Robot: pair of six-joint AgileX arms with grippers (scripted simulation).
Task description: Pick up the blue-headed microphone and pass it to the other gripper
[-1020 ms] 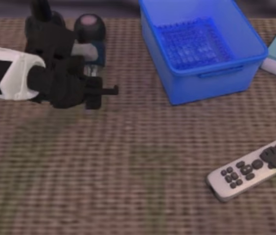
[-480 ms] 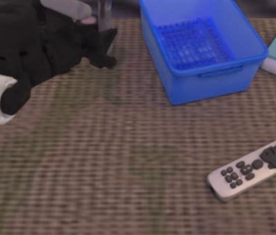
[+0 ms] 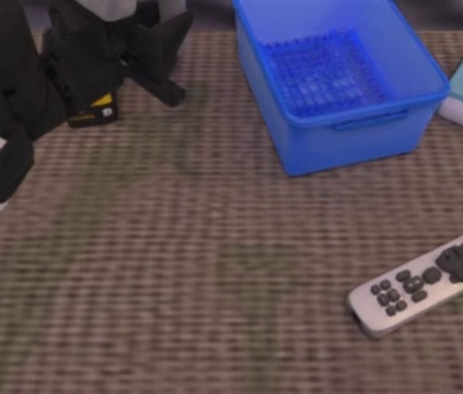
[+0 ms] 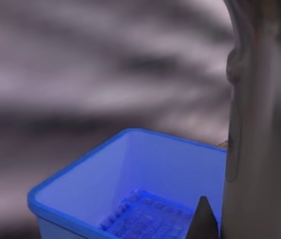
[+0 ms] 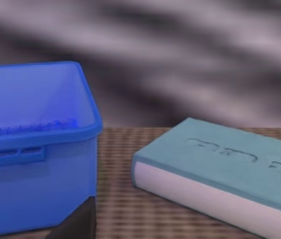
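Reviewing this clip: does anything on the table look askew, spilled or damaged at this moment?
Nothing stands out. The blue bin sits upright, the remote lies flat at the table's right, and the teal book rests flat beside the bin. The left gripper is raised at the far left with the microphone's silver handle close to its camera.

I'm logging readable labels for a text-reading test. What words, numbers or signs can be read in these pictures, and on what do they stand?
Nothing reads clearly.
Teal book: raised marks on the cover, too blurred to read.
Remote: dark buttons, no legible signs.
Yellow label on the dark thing below the left gripper: markings too small to read.
Blue bin: no text.
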